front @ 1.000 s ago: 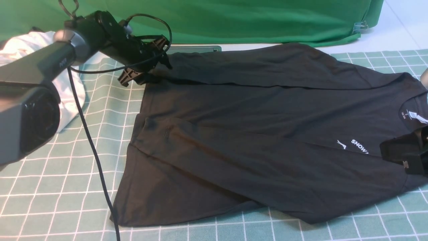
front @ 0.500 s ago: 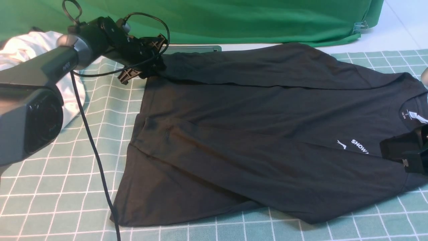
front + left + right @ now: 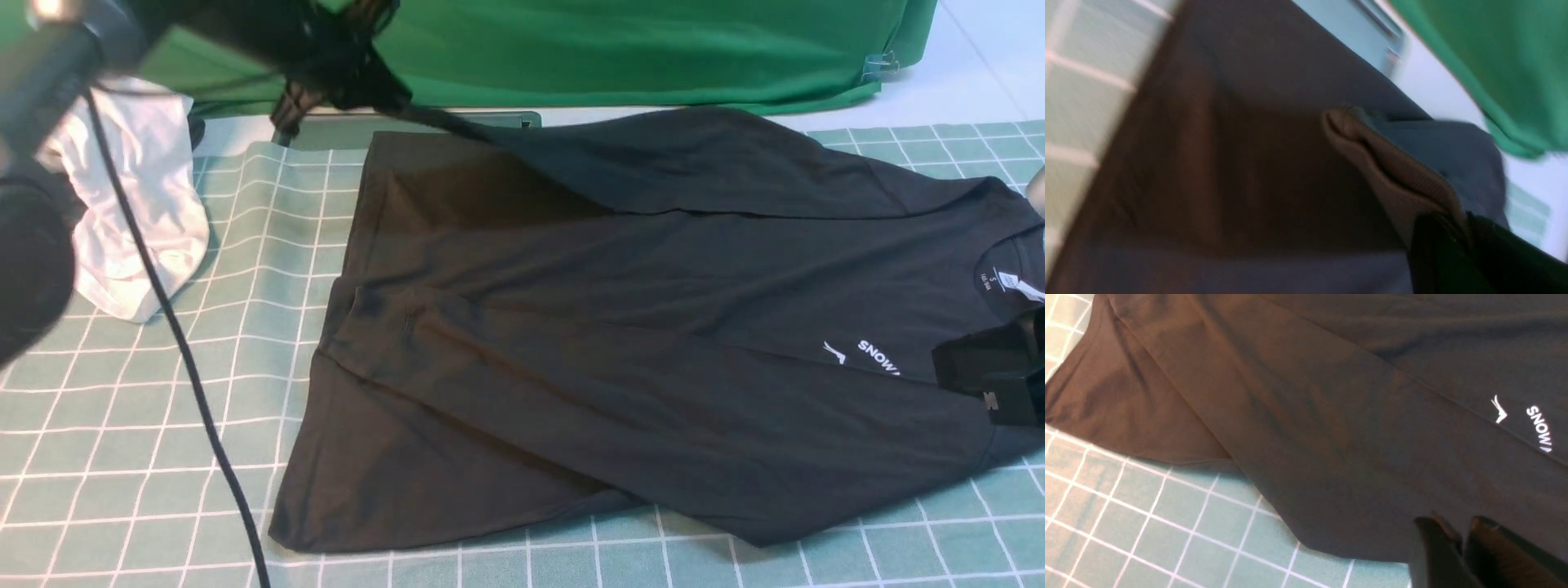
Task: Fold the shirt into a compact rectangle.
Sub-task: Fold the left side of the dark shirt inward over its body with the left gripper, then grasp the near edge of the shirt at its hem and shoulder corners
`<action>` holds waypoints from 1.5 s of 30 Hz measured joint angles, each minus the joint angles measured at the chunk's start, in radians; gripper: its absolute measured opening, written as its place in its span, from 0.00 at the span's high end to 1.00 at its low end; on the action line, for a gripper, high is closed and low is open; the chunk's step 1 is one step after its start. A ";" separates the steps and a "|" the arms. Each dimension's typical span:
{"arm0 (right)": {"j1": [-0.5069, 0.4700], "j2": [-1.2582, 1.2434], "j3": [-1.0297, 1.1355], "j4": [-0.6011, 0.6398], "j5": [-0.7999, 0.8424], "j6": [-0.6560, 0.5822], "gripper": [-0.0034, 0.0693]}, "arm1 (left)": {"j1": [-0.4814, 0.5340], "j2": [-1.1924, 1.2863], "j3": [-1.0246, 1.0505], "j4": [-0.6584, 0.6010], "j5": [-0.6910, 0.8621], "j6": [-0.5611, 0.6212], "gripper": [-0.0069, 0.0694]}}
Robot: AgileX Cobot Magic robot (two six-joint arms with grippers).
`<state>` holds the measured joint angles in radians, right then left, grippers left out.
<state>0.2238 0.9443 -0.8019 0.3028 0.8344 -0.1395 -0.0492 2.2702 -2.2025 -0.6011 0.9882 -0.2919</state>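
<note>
1. The shirt (image 3: 653,327) lies across the checked mat (image 3: 122,408). The collar and neck label (image 3: 1008,282) are at our right, the hem at our left, and the print (image 3: 873,355) faces up.
2. The left gripper (image 3: 1466,237) is clamped on the far sleeve's cuff. Its wrist view shows the fingers (image 3: 1433,253) pinching a bunched bit of cuff.
3. That cuff hangs well above the mat, in front of the green cloth (image 3: 612,49). The fabric runs taut from it down to the body.
4. Our read on why: gripping at the cuff keeps the sleeve straight, so it can be laid over the body.
5. The right gripper (image 3: 992,376) hovers well above the shirt, just beside the print. Its fingers are close together. No cloth is between them.
6. Its likely role is to wait above the shirt while the left arm moves the sleeve.
7. The near side already lies folded over the body along a diagonal edge. We judge the lengthwise folds are in progress and the crosswise folds are not started.
8. Two things to watch:
   - The left arm's cable (image 3: 163,327) hangs over the mat near the hem.
   - The white garment (image 3: 139,204) lies on the mat further to our left, apart from the shirt.
</note>
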 joint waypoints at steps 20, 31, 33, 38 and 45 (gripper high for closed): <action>0.000 0.000 -0.002 -0.047 0.004 -0.008 0.91 | -0.159 -0.281 0.451 0.402 0.224 -0.108 0.88; 0.000 0.000 -0.002 -0.049 0.005 -0.015 0.91 | -0.160 -0.257 0.546 0.522 0.166 -0.158 0.84; 0.000 0.000 -0.002 -0.049 0.005 -0.017 0.91 | -0.160 -0.255 0.549 0.533 0.171 -0.159 0.78; 0.000 0.000 -0.002 -0.049 0.005 -0.027 0.90 | -0.160 -0.261 0.519 0.575 0.217 -0.159 0.55; 0.000 0.000 -0.002 -0.049 0.005 -0.037 0.90 | -0.160 -0.372 0.557 0.510 0.218 -0.097 0.31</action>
<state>0.2238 0.9443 -0.8038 0.2542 0.8393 -0.1761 -0.2094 1.8986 -1.6459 -0.0912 1.2062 -0.3886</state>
